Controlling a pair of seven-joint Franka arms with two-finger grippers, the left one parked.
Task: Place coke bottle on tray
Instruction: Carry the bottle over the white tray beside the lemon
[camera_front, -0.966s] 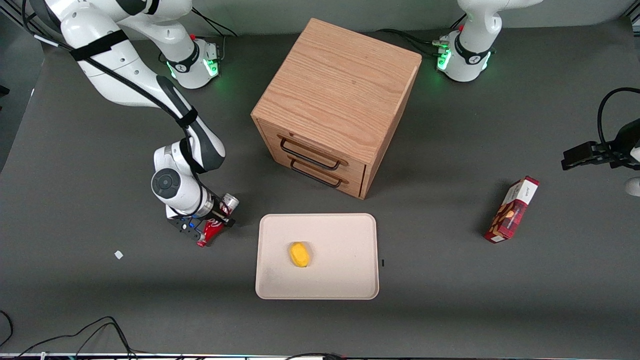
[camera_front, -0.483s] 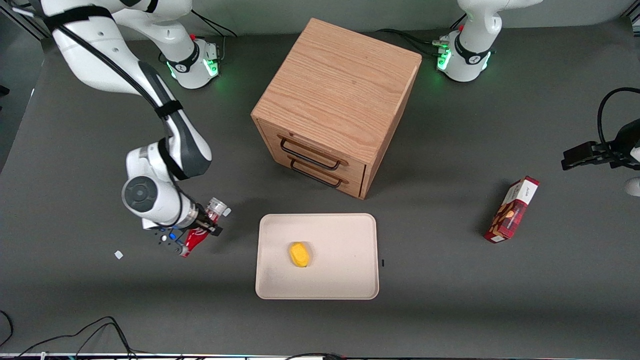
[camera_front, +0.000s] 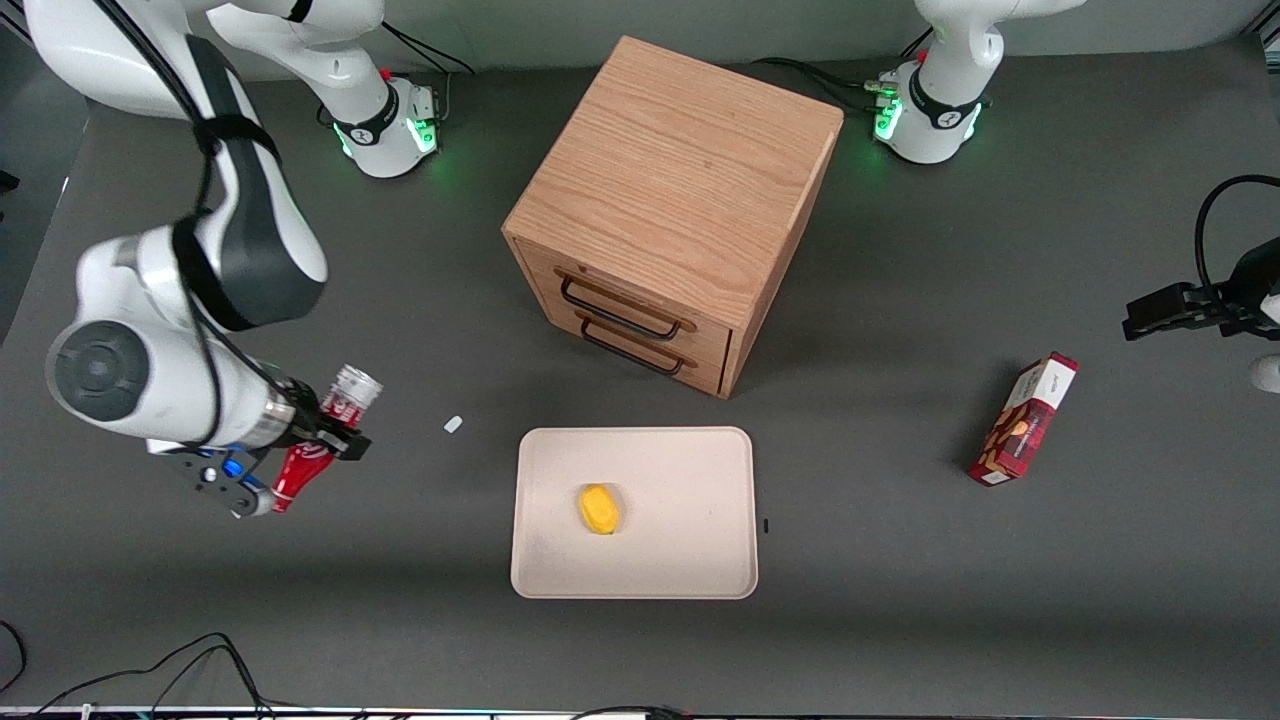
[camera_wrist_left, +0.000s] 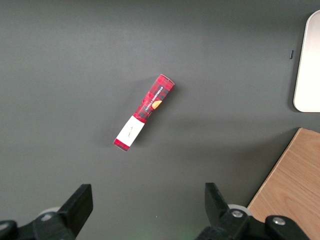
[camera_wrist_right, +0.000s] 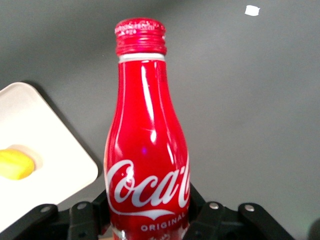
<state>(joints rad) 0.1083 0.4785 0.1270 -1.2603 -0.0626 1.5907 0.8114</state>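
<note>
My right gripper (camera_front: 318, 437) is shut on the red coke bottle (camera_front: 305, 460) and holds it lifted well above the table, toward the working arm's end. The bottle's silvery end (camera_front: 352, 390) points away from the front camera and its capped neck points toward it. In the right wrist view the bottle (camera_wrist_right: 147, 155) fills the space between the black fingers (camera_wrist_right: 82, 217), white script facing the camera. The cream-white tray (camera_front: 690, 500) lies flat on the table in front of the cabinet, apart from the bottle; a corner of the tray shows in the wrist view (camera_wrist_right: 55, 155).
A yellow lump (camera_front: 598, 509) lies on the tray. A wooden drawer cabinet (camera_front: 675, 200) stands farther from the front camera than the tray. A red snack box (camera_front: 1024, 419) lies toward the parked arm's end. A small white scrap (camera_front: 453, 424) lies on the dark mat.
My right gripper has risen with the coke bottle in it and moved away from the tray toward the working arm's end. A white scrap now shows where the bottle lay.
</note>
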